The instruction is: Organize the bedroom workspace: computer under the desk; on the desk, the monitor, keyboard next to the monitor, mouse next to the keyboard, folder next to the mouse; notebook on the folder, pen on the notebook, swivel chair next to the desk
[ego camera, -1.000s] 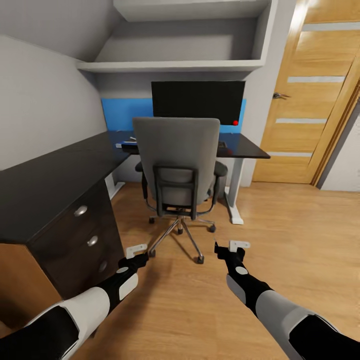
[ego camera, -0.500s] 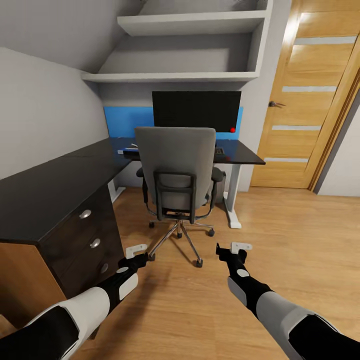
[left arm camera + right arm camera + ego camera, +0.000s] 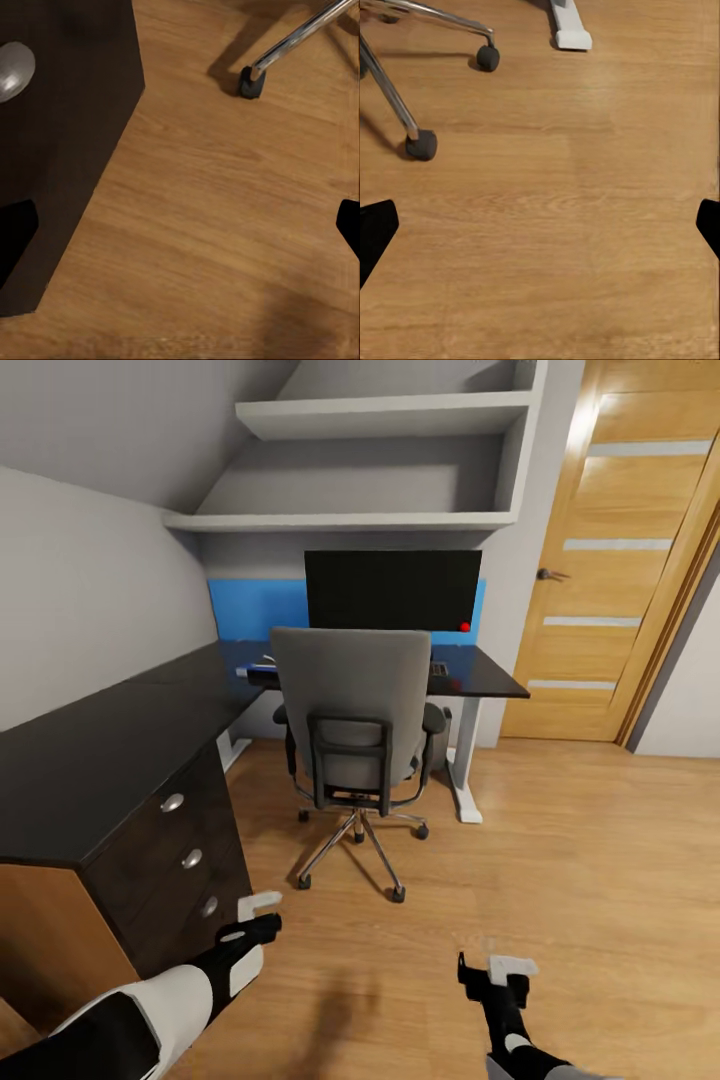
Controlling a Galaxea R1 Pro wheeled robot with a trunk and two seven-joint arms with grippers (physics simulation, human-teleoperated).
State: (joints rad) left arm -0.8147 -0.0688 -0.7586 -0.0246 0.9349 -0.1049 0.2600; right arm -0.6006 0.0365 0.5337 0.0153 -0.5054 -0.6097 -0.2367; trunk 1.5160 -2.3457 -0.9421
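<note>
- The swivel chair [image 3: 352, 712] stands on the wooden floor [image 3: 560, 880] in front of the far wing of the desk [image 3: 110, 740], its tall grey back facing the camera; its seat is hidden behind that back, so whether the folder lies there cannot be told
- The monitor [image 3: 392, 590] stands upright at the rear edge of the desk's far wing, against the blue rear panel [image 3: 255, 608]; a small red dot sits at its lower corner nearest the door [image 3: 620, 560]
- A dark slim shape at the front edge of that wing, partly behind the chair back, may be the keyboard [image 3: 262, 672]; too hidden to be sure
- The dark drawer unit [image 3: 180, 850] with three round knobs sits under the near end of the desk's side wing
- The left gripper [image 3: 262, 918] hangs low just beside the drawer unit's bottom corner; in the left wrist view its dark fingertips [image 3: 15, 232] stand wide apart with bare floor between them: released, holding nothing
- The right gripper [image 3: 492, 972] hangs low over open floor, well apart from the chair; in the right wrist view its fingertips [image 3: 375, 229] sit at opposite sides, spread and empty; the chair's chrome legs and casters [image 3: 421, 144] and a white desk foot [image 3: 568, 30] lie beyond
</note>
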